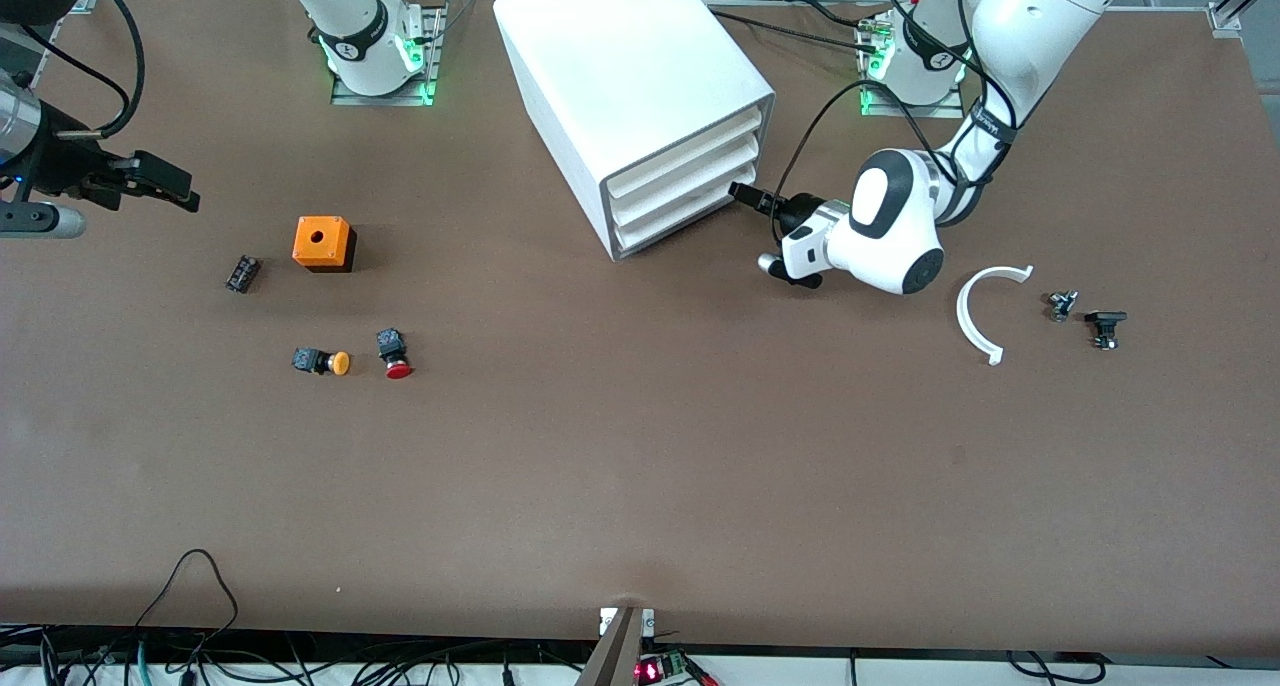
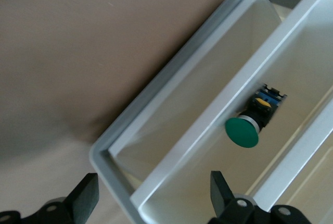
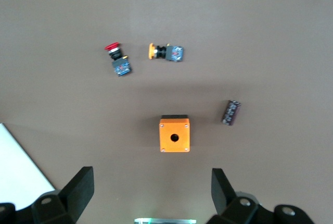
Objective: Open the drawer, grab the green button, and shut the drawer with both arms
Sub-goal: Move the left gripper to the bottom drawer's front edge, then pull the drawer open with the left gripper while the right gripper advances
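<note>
The white cabinet (image 1: 630,76) stands at the robots' edge of the table, with all three drawers pushed in. My left gripper (image 1: 750,198) is open, level with the lowest drawer (image 1: 672,224), at the end of its front toward the left arm. In the left wrist view the gripper (image 2: 154,198) has one finger on each side of the drawer's front lip (image 2: 208,125), at the corner of the cabinet's grey frame. The green-capped button (image 2: 244,130) lies on its side inside the tray past that lip. My right gripper (image 1: 160,181) is open and empty, waiting over the right arm's end of the table.
An orange box (image 1: 323,242), a small black part (image 1: 243,273), an orange-capped button (image 1: 322,362) and a red-capped button (image 1: 394,354) lie below the right gripper (image 3: 151,193). A white curved piece (image 1: 985,311) and two small black parts (image 1: 1085,316) lie toward the left arm's end.
</note>
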Controlling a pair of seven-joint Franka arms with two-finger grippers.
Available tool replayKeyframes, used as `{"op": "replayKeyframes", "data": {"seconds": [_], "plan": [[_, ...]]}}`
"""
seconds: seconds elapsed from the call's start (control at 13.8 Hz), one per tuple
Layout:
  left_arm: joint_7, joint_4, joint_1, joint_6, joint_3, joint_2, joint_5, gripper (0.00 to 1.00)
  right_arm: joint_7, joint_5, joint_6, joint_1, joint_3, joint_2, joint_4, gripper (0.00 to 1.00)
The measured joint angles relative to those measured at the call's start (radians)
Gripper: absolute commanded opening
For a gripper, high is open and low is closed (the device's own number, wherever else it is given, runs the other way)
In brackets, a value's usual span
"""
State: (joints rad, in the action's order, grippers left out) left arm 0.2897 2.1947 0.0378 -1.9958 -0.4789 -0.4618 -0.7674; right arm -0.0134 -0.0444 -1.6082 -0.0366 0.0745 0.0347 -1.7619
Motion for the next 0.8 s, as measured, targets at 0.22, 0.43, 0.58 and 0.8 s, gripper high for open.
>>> {"op": "replayKeyframes", "data": {"seconds": [0.22, 0.43, 0.58, 0.8], "plan": [[0.012, 0.034, -0.001, -0.082, -0.041, -0.009, -0.02, 0.57, -0.004, -0.023, 0.001, -0.013, -0.013, -0.026, 0.0, 1.0], [0.015, 0.045, -0.012, -0.113, -0.055, -0.015, -0.02, 0.18, -0.005, -0.025, -0.005, -0.054, -0.024, -0.059, 0.001, 1.0], [0.057, 0.041, -0.01, -0.109, -0.06, -0.016, -0.034, 0.0, -0.005, -0.025, -0.015, -0.088, -0.028, -0.086, 0.015, 1.0], [0.087, 0.04, -0.006, -0.109, -0.061, -0.016, -0.042, 0.0, -0.005, -0.026, -0.034, -0.126, -0.031, -0.139, 0.058, 1.0]]}}
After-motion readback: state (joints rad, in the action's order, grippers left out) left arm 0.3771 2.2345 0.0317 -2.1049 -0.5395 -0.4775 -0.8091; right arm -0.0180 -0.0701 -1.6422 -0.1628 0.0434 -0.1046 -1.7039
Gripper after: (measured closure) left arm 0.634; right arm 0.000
